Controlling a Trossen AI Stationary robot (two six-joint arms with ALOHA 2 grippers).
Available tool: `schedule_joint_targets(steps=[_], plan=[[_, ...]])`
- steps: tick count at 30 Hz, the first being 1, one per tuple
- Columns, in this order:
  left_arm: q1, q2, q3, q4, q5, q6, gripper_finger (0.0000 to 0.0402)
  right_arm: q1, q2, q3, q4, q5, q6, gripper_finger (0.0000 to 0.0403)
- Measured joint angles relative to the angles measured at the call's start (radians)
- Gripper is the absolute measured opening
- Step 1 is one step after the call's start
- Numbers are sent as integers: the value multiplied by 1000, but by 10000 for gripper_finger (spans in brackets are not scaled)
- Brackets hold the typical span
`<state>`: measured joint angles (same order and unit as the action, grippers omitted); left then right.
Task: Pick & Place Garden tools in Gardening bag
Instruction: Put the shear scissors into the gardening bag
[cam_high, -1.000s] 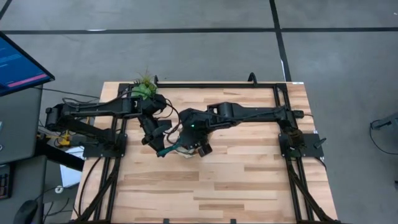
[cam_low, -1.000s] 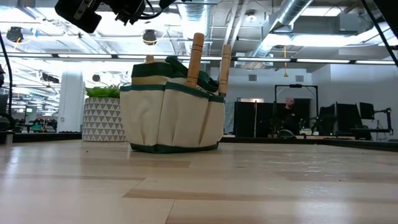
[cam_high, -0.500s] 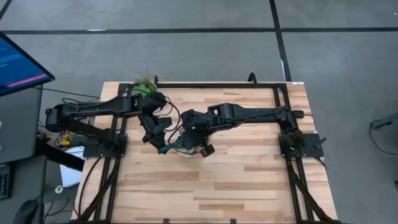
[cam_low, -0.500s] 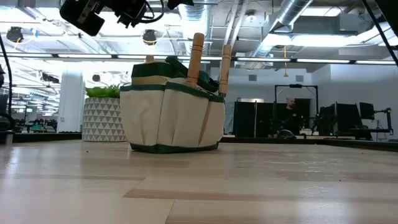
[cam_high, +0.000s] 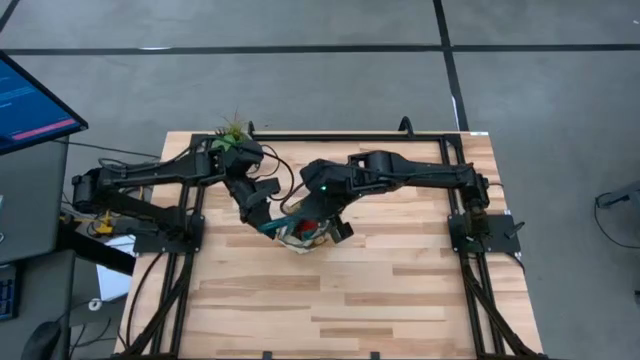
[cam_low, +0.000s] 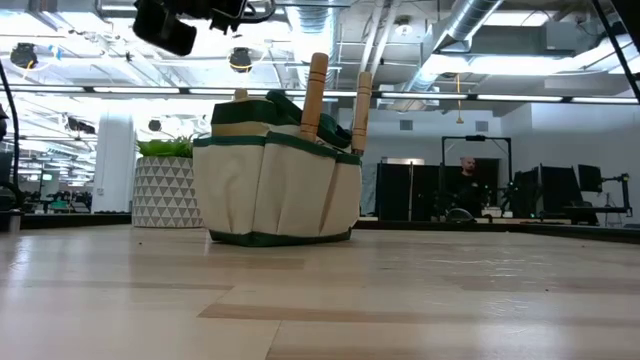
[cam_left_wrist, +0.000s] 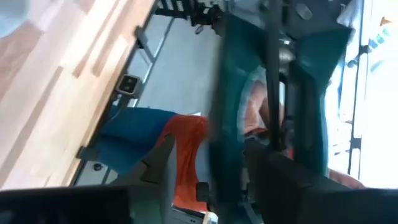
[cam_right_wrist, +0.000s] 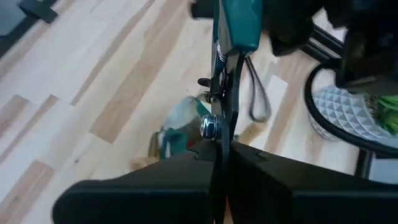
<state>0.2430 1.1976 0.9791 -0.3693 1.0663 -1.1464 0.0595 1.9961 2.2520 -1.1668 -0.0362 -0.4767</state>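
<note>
Plant in pot (cam_high: 232, 135): one, at the far left part of the table (cam_high: 400, 300), behind the left arm, well apart from the work.

Left gripper (cam_high: 262, 218): it hung over the middle of the table, just left of the bag. Its wrist view was filled by teal handles lying between its fingers, so I judged the jaws partly open and opening around the handle end. The blur made this less than certain.

Pruning shears (cam_right_wrist: 233, 28): one pair, with teal handles and a wrist loop, held in the air between the two grippers. The long axis ran from the left gripper at the handles to the right gripper at the blades.

Gardening bag (cam_low: 275, 185): one, cream and green, upright on the table near its middle, under the two grippers. In the right wrist view it lay below the shears.

Wooden handles (cam_low: 316, 90): two, standing up out of the bag's top, side by side. No tool lay loose on the table in the high view.

Right gripper (cam_high: 318, 222): it was over the bag, nearer to it than the left one. Its jaws were pressed together on the thin blade end.

Relation for the coming move: the bag's mouth lay below the blades, so the shears probably had to tip blade-down.
</note>
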Motion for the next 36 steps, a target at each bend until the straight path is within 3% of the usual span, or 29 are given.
schedule_joint_targets(steps=[7, 12, 24, 29, 36], plan=[[47, -13, -1, 36, 13, -13, 182, 18, 4, 2, -1, 10, 0, 1], [90, -13, -1, 42, 15, -12, 184, 25, 5, 2, -4, 11, 7, 1], [160, -13, -1, 51, 129, 21, 184, 25, 2, 1, -26, -5, 50, 1], [211, -54, 1, 53, 180, 78, 184, 24, -42, 1, -20, -54, 78, 1], [296, -144, 0, 83, 133, 264, 184, -5, -149, 0, 31, -70, 132, 1]])
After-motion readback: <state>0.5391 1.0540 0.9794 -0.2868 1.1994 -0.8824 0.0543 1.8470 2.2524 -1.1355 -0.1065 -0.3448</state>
